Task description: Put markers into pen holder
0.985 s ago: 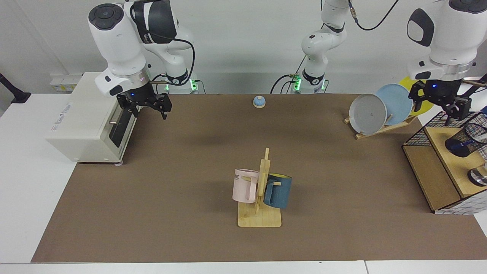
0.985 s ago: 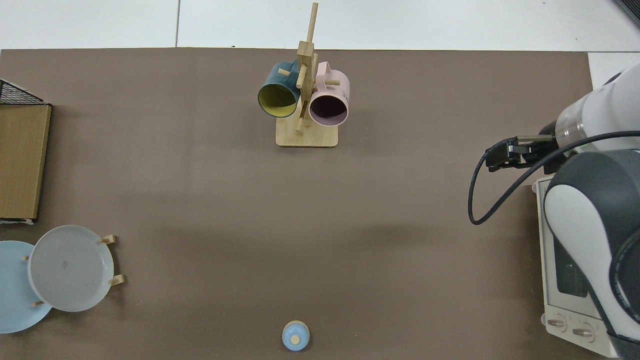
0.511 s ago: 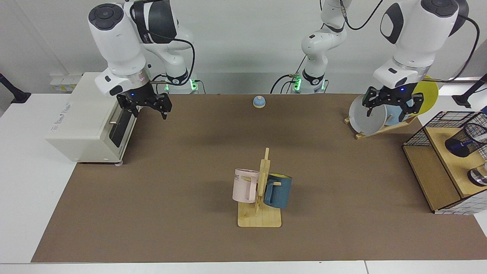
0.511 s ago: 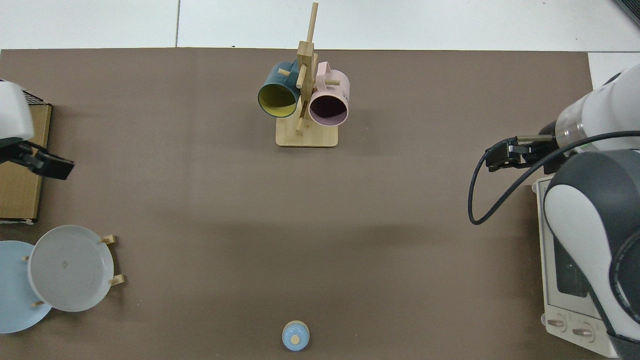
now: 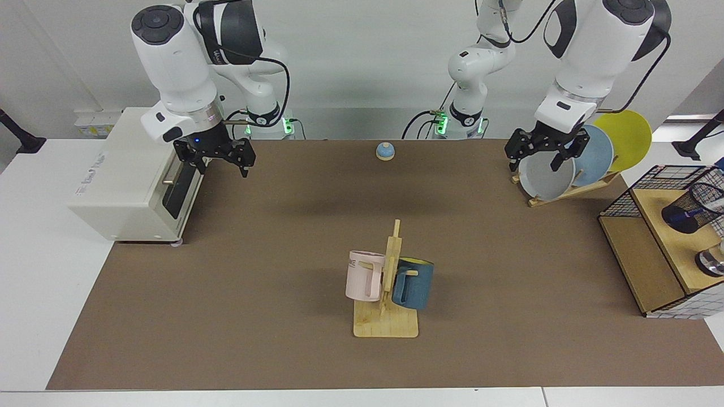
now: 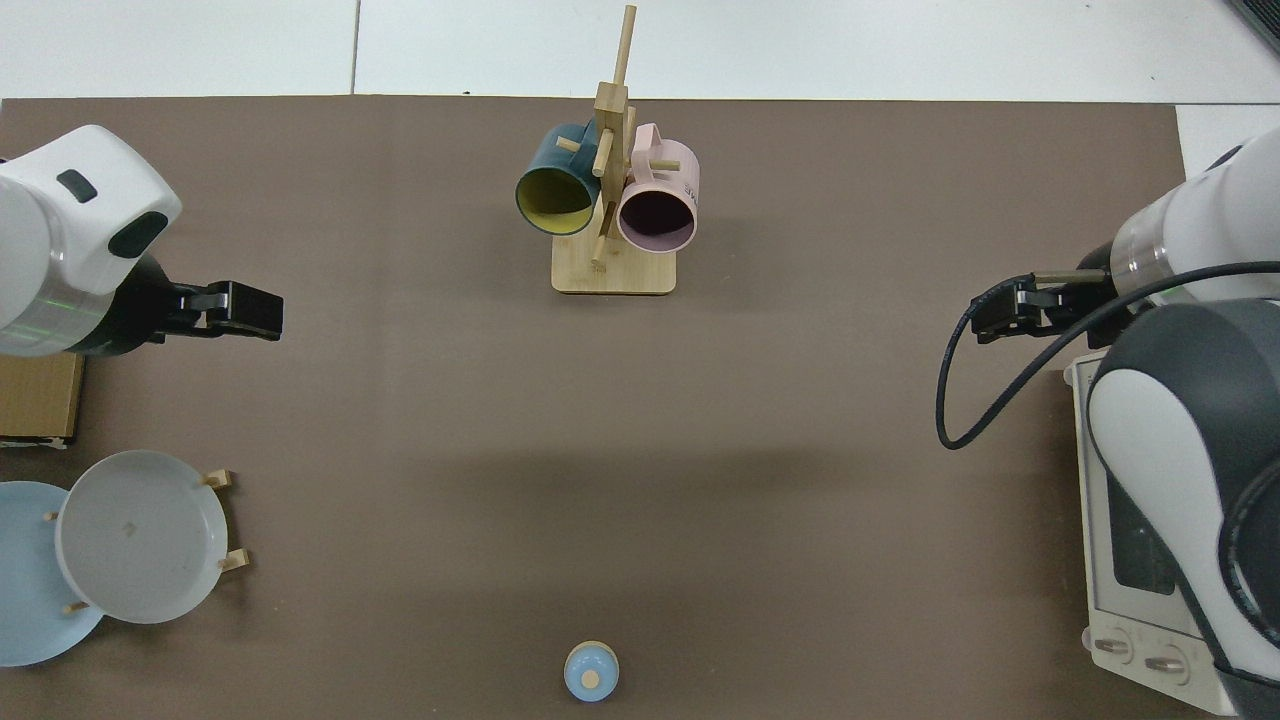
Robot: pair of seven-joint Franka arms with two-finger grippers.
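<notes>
Marker (image 5: 697,213): a slim blue-tipped stick shows through the mesh of the pen holder (image 5: 691,207), which lies tilted on the wooden shelf of the wire basket (image 5: 633,192) at the right edge of the facing view, so the task looks done. The left gripper (image 5: 542,152) hangs in front of the grey plate (image 5: 544,176) on the rack in the upper right, well apart from the holder, fingers spread and empty; I judge it is clearing the shelf. The right gripper (image 5: 219,157) waits beside the white oven (image 5: 121,178) in the upper left, fingers apart, holding nothing. The mug stand (image 5: 387,288) sits at centre, out of either arm's way.
</notes>
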